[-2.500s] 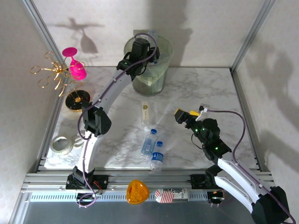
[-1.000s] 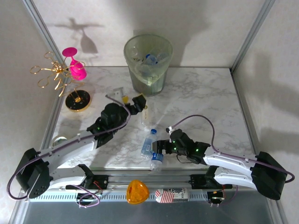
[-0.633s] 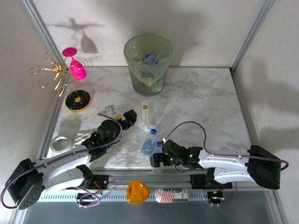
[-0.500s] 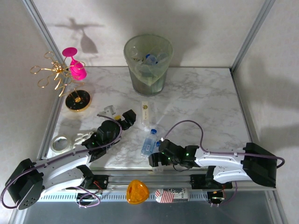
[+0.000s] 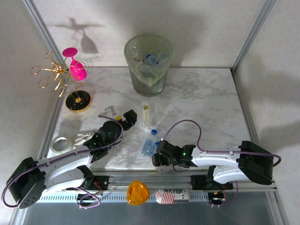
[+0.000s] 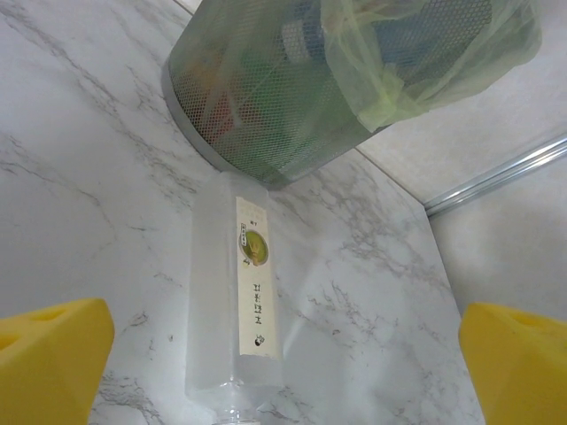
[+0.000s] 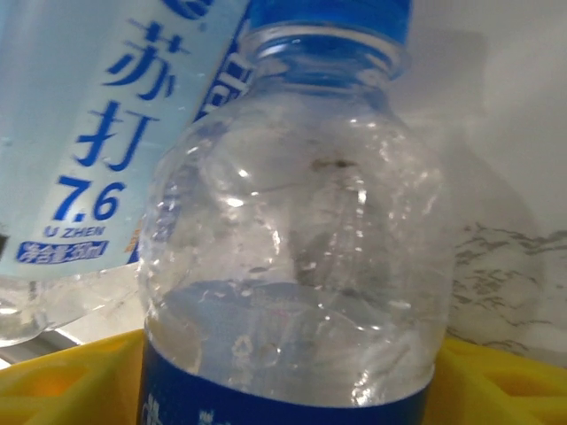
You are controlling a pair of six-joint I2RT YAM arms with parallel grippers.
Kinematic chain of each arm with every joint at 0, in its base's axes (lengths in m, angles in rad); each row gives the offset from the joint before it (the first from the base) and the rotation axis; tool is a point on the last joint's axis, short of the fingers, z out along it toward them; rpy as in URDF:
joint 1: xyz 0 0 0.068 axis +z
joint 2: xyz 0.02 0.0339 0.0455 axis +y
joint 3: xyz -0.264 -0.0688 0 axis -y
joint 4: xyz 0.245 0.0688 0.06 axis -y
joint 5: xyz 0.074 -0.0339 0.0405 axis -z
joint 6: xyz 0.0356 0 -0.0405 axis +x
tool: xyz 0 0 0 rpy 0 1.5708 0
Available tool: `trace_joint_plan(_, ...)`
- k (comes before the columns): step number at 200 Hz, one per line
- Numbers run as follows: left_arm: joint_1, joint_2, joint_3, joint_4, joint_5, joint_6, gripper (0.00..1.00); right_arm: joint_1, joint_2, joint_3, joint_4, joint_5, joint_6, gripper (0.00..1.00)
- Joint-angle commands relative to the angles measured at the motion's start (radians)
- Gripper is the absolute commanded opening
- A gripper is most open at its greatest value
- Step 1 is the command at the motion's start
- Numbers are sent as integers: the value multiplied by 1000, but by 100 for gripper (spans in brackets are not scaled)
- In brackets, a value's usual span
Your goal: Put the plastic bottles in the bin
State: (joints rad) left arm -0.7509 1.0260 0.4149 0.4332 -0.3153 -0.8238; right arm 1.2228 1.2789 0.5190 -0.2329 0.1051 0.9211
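Clear, dimpled bottle [image 7: 292, 248] with blue cap, blue label; perhaps empty.

A pink goblet [image 5: 75, 65] is seen tilted at a gold wire rack [image 5: 58, 75] at the marble counter's [image 5: 206, 103] ten o'clock. A clear round lid [image 5: 61, 144] is placed at eight, an orange dome [image 5: 138, 192] at six.

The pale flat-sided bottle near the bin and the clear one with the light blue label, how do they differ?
The pale bottle has flat sides and a strip label with a green emblem; the clear bottle is round with a light blue label. The pale bottle lies nearer the bin; the clear bottle lies beside the right gripper. Both lie sideways on the table.
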Motion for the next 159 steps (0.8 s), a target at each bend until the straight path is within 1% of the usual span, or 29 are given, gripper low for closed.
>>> trace_joint_plan(1,-11,-10,-14,11,-31,-22,100,7,17,-25,19,31,1,66)
trace_joint_plan(40,-13,-23,-14,11,-55,-18,100,7,-9,-30,38,34,-4,55)
trace_joint_plan(78,-13,-28,-18,7,-79,-21,100,4,-80,-20,44,88,-10,52)
trace_joint_plan(92,-13,-30,-24,12,-85,-26,100,-12,-115,-17,65,114,-23,51)
trace_joint_plan(117,-13,-32,-40,27,-94,-38,100,-92,-160,-17,154,131,-68,50)
trace_joint_plan(132,-13,-33,-46,32,-93,-42,100,-155,-163,-1,212,145,-126,50)
trace_joint_plan(159,-13,-40,-50,22,-92,-36,100,-281,-150,84,276,169,-258,49)
